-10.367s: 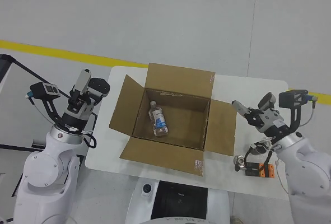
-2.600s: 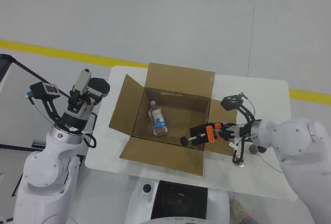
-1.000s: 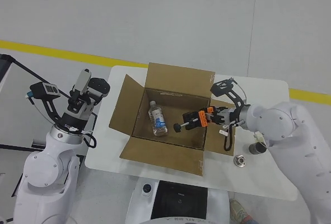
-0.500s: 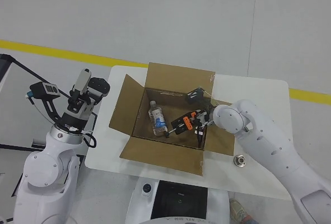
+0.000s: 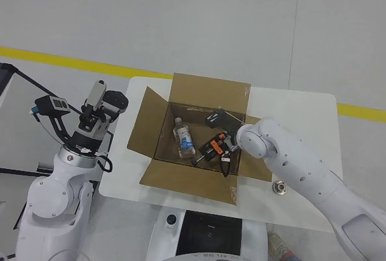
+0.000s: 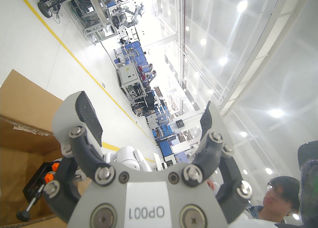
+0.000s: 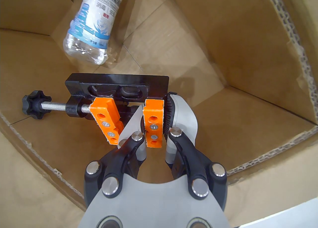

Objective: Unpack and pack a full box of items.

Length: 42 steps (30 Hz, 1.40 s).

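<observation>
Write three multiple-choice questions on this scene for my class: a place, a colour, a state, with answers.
1. Where does the bottle lie? A on the floor; B inside the cardboard box; C on a shelf.
2. What colour are the two blocks on the clamp? A orange; B green; C blue.
3. What state is the right gripper in? A open, empty; B shut on the clamp; C shut on the bottle.
Answers: 1 B, it rests on the box's bottom; 2 A, both show orange; 3 B, its fingers pinch one orange block.
</observation>
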Each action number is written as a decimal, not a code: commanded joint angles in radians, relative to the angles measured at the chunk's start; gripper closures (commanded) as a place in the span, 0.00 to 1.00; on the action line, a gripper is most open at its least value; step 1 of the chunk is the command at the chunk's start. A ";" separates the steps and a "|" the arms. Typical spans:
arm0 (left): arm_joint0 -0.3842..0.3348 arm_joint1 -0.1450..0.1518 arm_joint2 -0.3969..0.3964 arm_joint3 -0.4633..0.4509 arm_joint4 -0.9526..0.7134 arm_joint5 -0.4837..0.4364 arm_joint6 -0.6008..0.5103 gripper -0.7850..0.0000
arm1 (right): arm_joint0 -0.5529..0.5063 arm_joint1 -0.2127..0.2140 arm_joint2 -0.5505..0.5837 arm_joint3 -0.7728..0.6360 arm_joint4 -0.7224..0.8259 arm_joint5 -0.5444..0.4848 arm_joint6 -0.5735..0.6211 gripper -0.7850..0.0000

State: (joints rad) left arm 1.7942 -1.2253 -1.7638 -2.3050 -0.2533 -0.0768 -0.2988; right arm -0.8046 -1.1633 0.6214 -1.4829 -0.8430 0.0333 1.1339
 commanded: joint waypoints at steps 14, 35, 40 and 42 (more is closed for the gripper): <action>0.000 0.000 0.000 0.000 0.000 0.000 0.000 0.00 | -0.046 0.017 0.114 -0.131 0.016 0.001 0.038 0.60; 0.000 0.000 0.000 0.000 0.000 0.000 0.000 0.00 | -0.792 0.152 1.125 -0.867 -0.162 0.133 -0.065 0.56; 0.000 0.000 0.000 0.000 0.000 0.000 0.000 0.00 | -1.086 0.133 1.420 -0.867 0.050 0.073 -0.106 0.56; 0.000 0.000 0.000 0.000 0.000 0.000 0.000 0.00 | -1.213 0.116 1.490 -0.867 0.149 0.054 -0.140 0.56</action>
State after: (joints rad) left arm 1.7942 -1.2253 -1.7638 -2.3050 -0.2533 -0.0768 -0.2988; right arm -1.9354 -1.0393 2.0670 -2.3500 -0.7546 0.0941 1.0133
